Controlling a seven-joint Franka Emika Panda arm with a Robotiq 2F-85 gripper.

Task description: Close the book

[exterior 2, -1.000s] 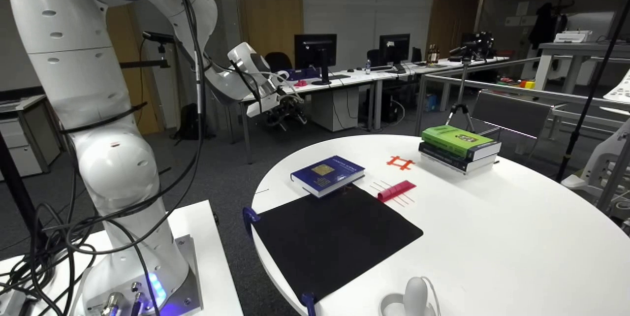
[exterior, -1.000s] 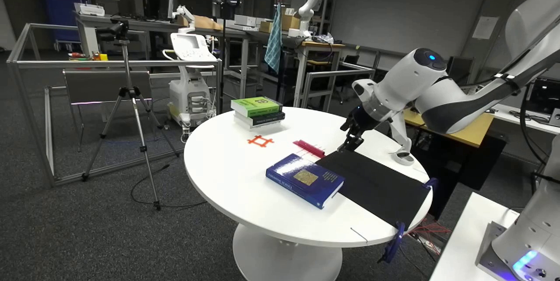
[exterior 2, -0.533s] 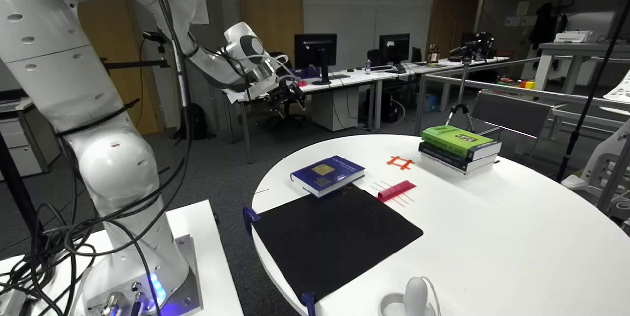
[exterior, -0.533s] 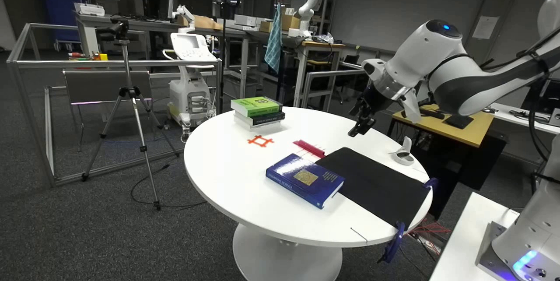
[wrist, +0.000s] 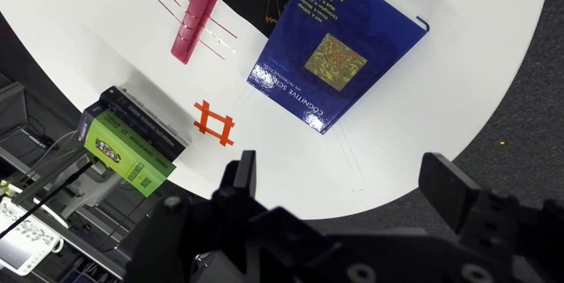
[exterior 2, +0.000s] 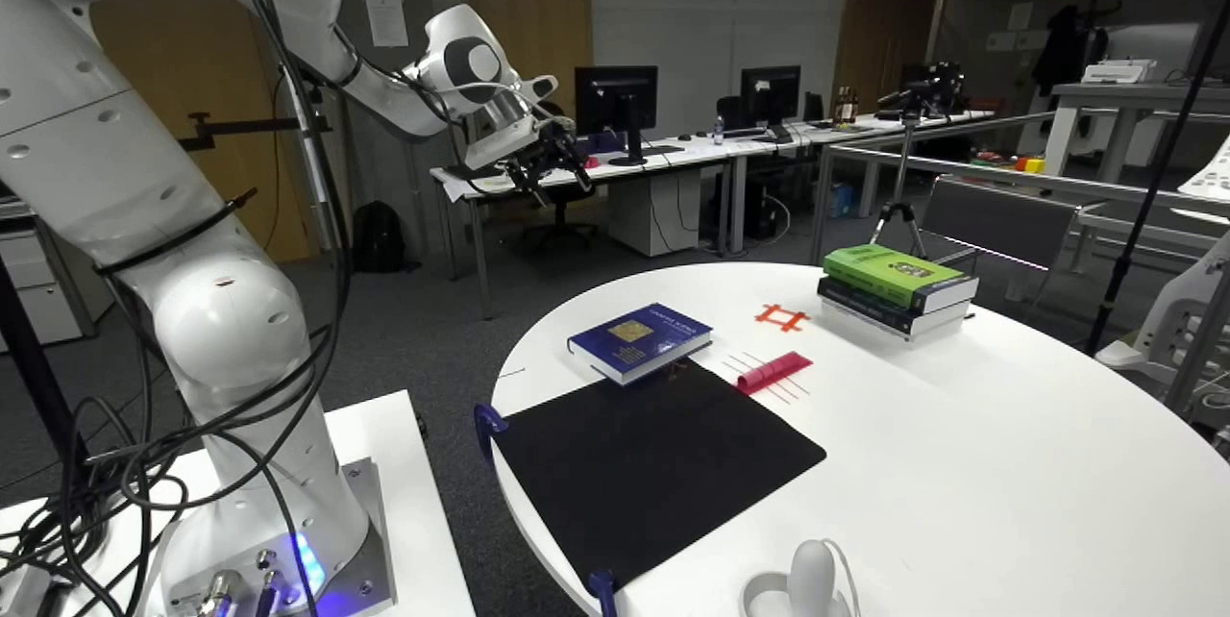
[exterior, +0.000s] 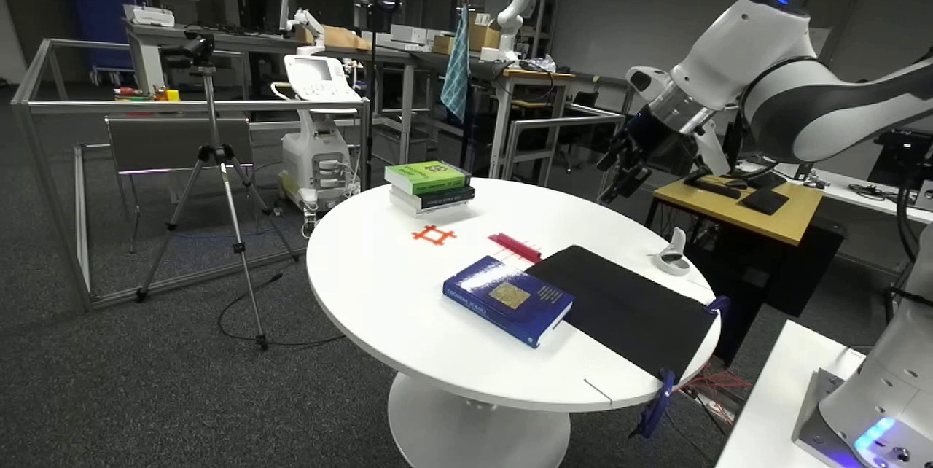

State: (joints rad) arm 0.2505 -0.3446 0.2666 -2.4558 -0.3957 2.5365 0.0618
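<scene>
The dark blue book, with a pale yellowish-grey patch on its cover, lies flat and shut on the round white table. It shows in both exterior views (exterior: pixel 510 300) (exterior 2: pixel 639 340) and in the wrist view (wrist: pixel 365 23). Its white page edges show at the sides; one corner rests by the black sheet. My gripper (exterior: pixel 618 180) is high above the table, well away from the book and touching nothing. It also shows in an exterior view (exterior 2: pixel 564 186). In the wrist view the fingers (wrist: pixel 338 159) are wide apart with nothing between them.
A flat black sheet (exterior: pixel 634 307) is clamped at the table's edge beside the book. A stack with a green book (exterior: pixel 428 176) on top stands farther off. A pink holder (exterior: pixel 514 247), an orange frame (exterior: pixel 434 235) and a white controller (exterior: pixel 672 256) are on the table.
My arm and gripper have risen and drawn back from the table toward the robot's base. The book and the other things on the table have not moved.
</scene>
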